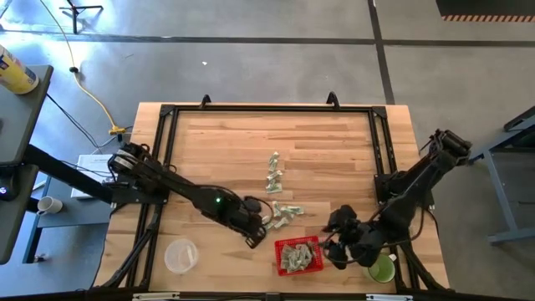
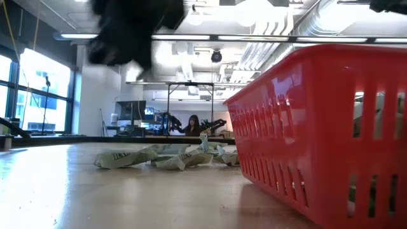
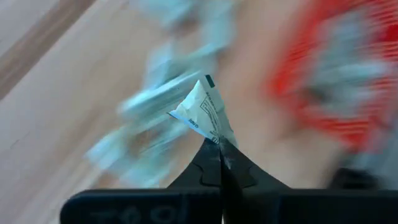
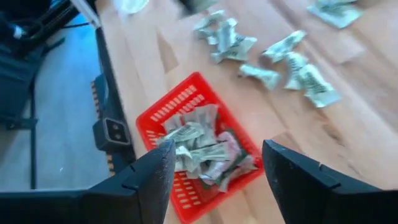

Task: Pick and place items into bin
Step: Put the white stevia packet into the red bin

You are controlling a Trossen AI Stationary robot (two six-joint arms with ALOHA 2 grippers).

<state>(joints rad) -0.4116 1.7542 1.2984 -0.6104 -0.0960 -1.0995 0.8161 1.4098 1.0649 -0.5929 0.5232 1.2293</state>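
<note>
Right now, here is how I read the rig.

Left claw: pinched tight on one wrapped piece; in its wrist view the two fingers meet at a corner of the wrapper, which sticks up past the tips.

Right claw: spread wide and holding nothing, hanging over the basket's right side near the tabletop's front edge.

Basket: red, square, near the front edge of the tabletop, already holding a heap of pieces.

Loose pieces: a string running from mid-table down to a small cluster just beside the left claw.

Key relation: I judge the basket lies to the right of the left claw and a little nearer the front edge, close by, so the carry is a short diagonal toward the basket's open top.

Nearer arm: the left holds the piece, yet the right sits closer to the basket and partly crowds that side.

Open room: bare wood lies between the left claw and the basket's left wall; I would come in from there.

Edges: a clear round container sits front-left, a green cup front-right beside the right arm, both out of the path.

Risk: the wrapper is held by a corner only, so I think it could slip.
</note>
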